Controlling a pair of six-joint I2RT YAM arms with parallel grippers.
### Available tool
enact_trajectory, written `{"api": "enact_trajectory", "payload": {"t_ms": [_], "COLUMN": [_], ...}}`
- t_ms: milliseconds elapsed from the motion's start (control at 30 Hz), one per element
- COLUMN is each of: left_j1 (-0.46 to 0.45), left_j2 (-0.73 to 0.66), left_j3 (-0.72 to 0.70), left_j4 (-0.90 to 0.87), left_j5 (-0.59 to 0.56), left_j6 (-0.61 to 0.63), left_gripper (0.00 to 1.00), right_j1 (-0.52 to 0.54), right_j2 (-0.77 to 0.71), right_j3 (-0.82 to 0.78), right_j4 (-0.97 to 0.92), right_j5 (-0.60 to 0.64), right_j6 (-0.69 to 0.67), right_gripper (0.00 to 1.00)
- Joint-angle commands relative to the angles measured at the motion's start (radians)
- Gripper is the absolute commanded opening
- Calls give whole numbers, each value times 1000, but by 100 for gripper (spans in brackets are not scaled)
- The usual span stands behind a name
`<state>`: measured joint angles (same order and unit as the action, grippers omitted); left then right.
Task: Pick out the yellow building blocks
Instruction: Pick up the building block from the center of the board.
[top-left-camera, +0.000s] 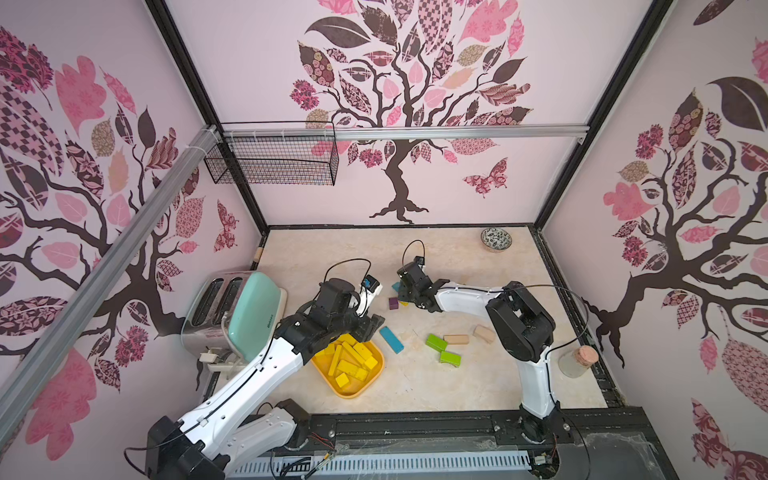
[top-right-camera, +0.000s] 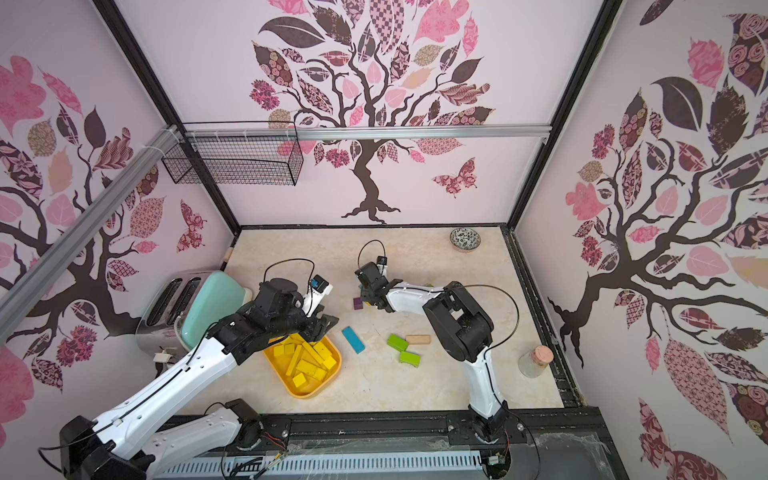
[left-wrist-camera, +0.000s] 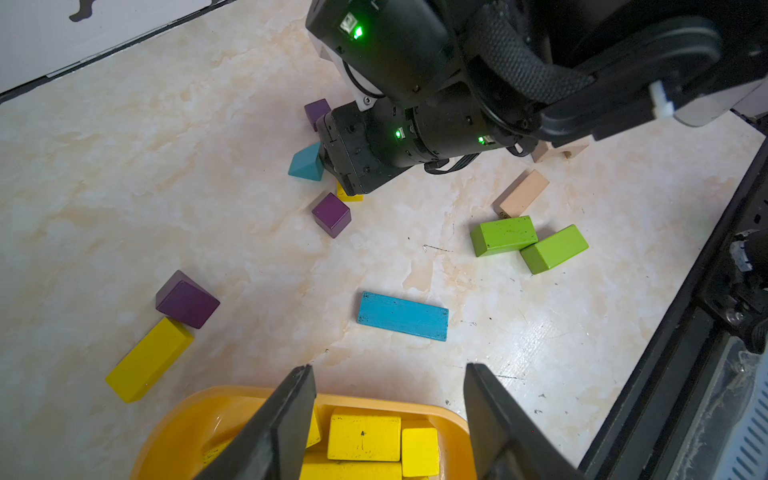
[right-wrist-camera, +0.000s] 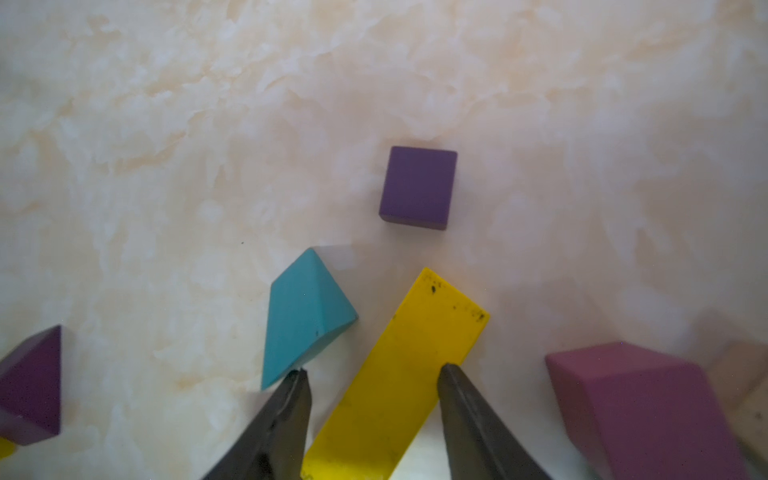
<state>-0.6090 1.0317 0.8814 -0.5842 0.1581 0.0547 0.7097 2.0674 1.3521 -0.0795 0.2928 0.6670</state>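
The left claw (left-wrist-camera: 388, 370) hangs spread over the rim of the tray (left-wrist-camera: 174, 436), where most yellow blocks (left-wrist-camera: 363, 434) are piled. 1 loose yellow bar (left-wrist-camera: 149, 359) lies on the table just beside the tray. Farther from the tray, the right claw (right-wrist-camera: 372, 372) stands spread astride 1 flat yellow bar (right-wrist-camera: 415, 332), with a gap at 1 finger.

Most yellow building blocks (top-left-camera: 351, 361) sit jumbled in the orange-yellow tray (top-left-camera: 351, 392) on the left side of the desk (top-left-camera: 415, 382). They're bright painted cubes and short to long bars, some flat, some leaning on others. A loose yellow bar (left-wrist-camera: 149, 359) lies flat just outside the tray, one end touching a purple block (left-wrist-camera: 187, 299). A scuffed yellow bar (right-wrist-camera: 399, 374) lies flat farther back, between the parted jaws of the right gripper (right-wrist-camera: 372, 372).
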Motion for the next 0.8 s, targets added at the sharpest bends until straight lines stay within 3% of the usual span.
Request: {"api": "enact_trajectory", "payload": {"t_ms": [0,767], "left_j1": [1,-1], "left_j2": [-13,-16], "left_j3": [-7,-10], "left_j4": [11,11], "left_j5": [-16,-40], "left_j6": [-1,-6], "left_gripper": [64,65], "right_j1": [-7,-9], "right_j2": [51,20], "right_j3": [66,-3], "right_j4": [-82,-70], "right_j5": [36,32], "right_j6": [-14,-18], "right_gripper": [59,59]}}
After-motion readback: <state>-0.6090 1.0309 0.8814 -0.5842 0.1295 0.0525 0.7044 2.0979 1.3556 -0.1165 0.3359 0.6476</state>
